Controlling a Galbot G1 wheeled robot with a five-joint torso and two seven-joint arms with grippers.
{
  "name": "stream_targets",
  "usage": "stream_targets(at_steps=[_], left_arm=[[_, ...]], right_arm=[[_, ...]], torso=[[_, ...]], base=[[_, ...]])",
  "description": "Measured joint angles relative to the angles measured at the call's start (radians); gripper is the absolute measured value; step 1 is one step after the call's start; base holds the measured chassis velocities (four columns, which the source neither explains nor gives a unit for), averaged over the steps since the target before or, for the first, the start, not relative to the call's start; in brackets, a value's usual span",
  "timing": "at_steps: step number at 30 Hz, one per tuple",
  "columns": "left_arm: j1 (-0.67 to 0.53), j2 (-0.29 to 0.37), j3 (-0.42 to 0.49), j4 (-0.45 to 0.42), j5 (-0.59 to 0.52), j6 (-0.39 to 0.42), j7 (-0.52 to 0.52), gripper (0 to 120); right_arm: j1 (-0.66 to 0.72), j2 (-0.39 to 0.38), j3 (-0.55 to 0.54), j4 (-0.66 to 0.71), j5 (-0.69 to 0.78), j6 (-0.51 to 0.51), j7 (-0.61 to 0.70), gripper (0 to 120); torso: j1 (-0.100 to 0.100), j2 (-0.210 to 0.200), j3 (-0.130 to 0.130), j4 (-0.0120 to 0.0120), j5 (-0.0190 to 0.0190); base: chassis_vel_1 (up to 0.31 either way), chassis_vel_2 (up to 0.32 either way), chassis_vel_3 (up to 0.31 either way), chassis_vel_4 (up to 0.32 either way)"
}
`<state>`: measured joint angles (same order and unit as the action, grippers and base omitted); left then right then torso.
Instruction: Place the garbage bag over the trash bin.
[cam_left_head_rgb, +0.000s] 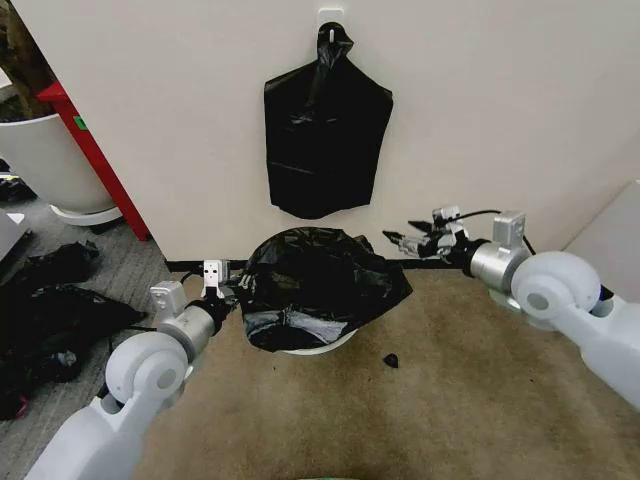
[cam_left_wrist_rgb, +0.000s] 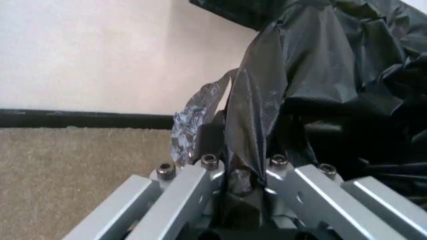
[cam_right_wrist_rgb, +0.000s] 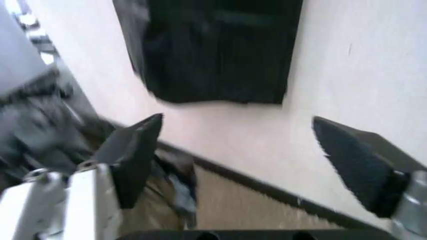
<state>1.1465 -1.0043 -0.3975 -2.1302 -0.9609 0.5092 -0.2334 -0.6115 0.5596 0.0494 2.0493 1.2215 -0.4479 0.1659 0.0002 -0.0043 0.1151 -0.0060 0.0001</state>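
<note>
The glossy black garbage bag (cam_left_head_rgb: 320, 285) is draped over the trash bin, of which a strip of white rim (cam_left_head_rgb: 322, 349) shows below the film. My left gripper (cam_left_head_rgb: 216, 287) is at the bag's left edge, shut on a fold of it. In the left wrist view the film (cam_left_wrist_rgb: 320, 80) runs down between the closed fingers of that gripper (cam_left_wrist_rgb: 241, 172). My right gripper (cam_left_head_rgb: 402, 241) hovers open near the wall, up and right of the bag and apart from it. Its fingers (cam_right_wrist_rgb: 137, 150) stand wide with nothing between them.
A flat black bag bundle (cam_left_head_rgb: 325, 140) hangs from a wall hook above the bin and also faces the right wrist camera (cam_right_wrist_rgb: 213, 50). A large white tub (cam_left_head_rgb: 45, 165), a red frame (cam_left_head_rgb: 95, 150) and loose black bags (cam_left_head_rgb: 55, 310) lie left. A small black scrap (cam_left_head_rgb: 391, 360) sits on the carpet.
</note>
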Motion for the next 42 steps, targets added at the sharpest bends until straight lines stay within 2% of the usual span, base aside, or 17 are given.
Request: stream_targets(at_steps=[3, 5, 9, 12, 15, 21, 27, 33, 37, 39, 40, 42], left_arm=[[-0.030, -0.008, 0.010, 0.013, -0.015, 0.009, -0.030, 3], [-0.043, -0.010, 0.014, 0.018, -0.021, 0.013, -0.044, 3], [-0.082, -0.022, 0.026, 0.029, -0.034, 0.027, -0.088, 3], [-0.091, -0.022, 0.031, 0.029, -0.036, 0.034, -0.099, 3], [-0.104, -0.019, 0.040, 0.021, -0.036, 0.043, -0.112, 3], [-0.114, -0.006, 0.051, 0.010, 0.018, 0.041, -0.105, 3], [-0.114, 0.000, 0.056, -0.012, 0.047, 0.035, -0.093, 3], [-0.109, 0.007, 0.052, -0.020, 0.057, 0.034, -0.084, 3], [-0.109, 0.008, 0.051, -0.021, 0.058, 0.034, -0.083, 3], [-0.110, 0.008, 0.051, -0.021, 0.058, 0.034, -0.083, 3], [-0.112, 0.007, 0.052, -0.021, 0.057, 0.036, -0.083, 3], [-0.113, 0.007, 0.052, -0.021, 0.057, 0.037, -0.082, 3]], right_arm=[[0.035, 0.022, 0.007, 0.081, 0.120, -0.014, 0.104, 98], [0.038, 0.027, 0.007, 0.114, 0.158, -0.019, 0.135, 98], [0.006, 0.045, -0.010, 0.295, 0.285, -0.044, 0.242, 100], [-0.012, 0.047, -0.021, 0.346, 0.312, -0.061, 0.250, 100], [-0.027, 0.050, -0.053, 0.401, 0.338, -0.120, 0.256, 100], [0.020, 0.069, -0.157, 0.414, 0.323, -0.199, 0.290, 100], [0.146, 0.134, -0.335, 0.376, 0.267, -0.227, 0.339, 100], [0.205, 0.167, -0.395, 0.339, 0.258, -0.232, 0.360, 100], [0.211, 0.170, -0.412, 0.333, 0.248, -0.233, 0.362, 92], [0.211, 0.170, -0.423, 0.330, 0.231, -0.233, 0.361, 86], [0.210, 0.171, -0.429, 0.324, 0.218, -0.232, 0.360, 78], [0.210, 0.172, -0.431, 0.320, 0.213, -0.231, 0.359, 75]], torso=[[0.000, 0.000, 0.000, 0.0002, -0.0003], [0.000, 0.000, 0.000, 0.0002, -0.0003], [0.000, 0.000, 0.000, 0.0001, -0.0002], [0.000, 0.000, 0.000, 0.0000, -0.0003], [0.000, 0.000, 0.000, -0.0001, -0.0002], [0.000, 0.000, 0.000, -0.0002, -0.0001], [0.000, 0.000, 0.000, 0.0001, -0.0001], [0.000, 0.000, 0.000, 0.0002, -0.0002], [0.000, 0.000, 0.000, 0.0001, -0.0002], [0.000, 0.000, 0.000, 0.0001, -0.0001], [0.000, 0.000, 0.000, 0.0000, -0.0002], [0.000, 0.000, 0.000, 0.0000, -0.0001]], base=[[0.000, 0.000, 0.000, 0.000], [0.000, 0.000, 0.000, 0.000], [0.000, 0.000, 0.000, 0.000], [0.000, 0.000, 0.000, 0.000], [0.000, 0.000, 0.000, 0.000], [0.000, 0.000, 0.000, 0.000], [0.000, 0.000, 0.000, 0.000], [0.000, 0.000, 0.000, 0.000], [0.000, 0.000, 0.000, 0.000], [0.000, 0.000, 0.000, 0.000], [0.000, 0.000, 0.000, 0.000], [0.000, 0.000, 0.000, 0.000]])
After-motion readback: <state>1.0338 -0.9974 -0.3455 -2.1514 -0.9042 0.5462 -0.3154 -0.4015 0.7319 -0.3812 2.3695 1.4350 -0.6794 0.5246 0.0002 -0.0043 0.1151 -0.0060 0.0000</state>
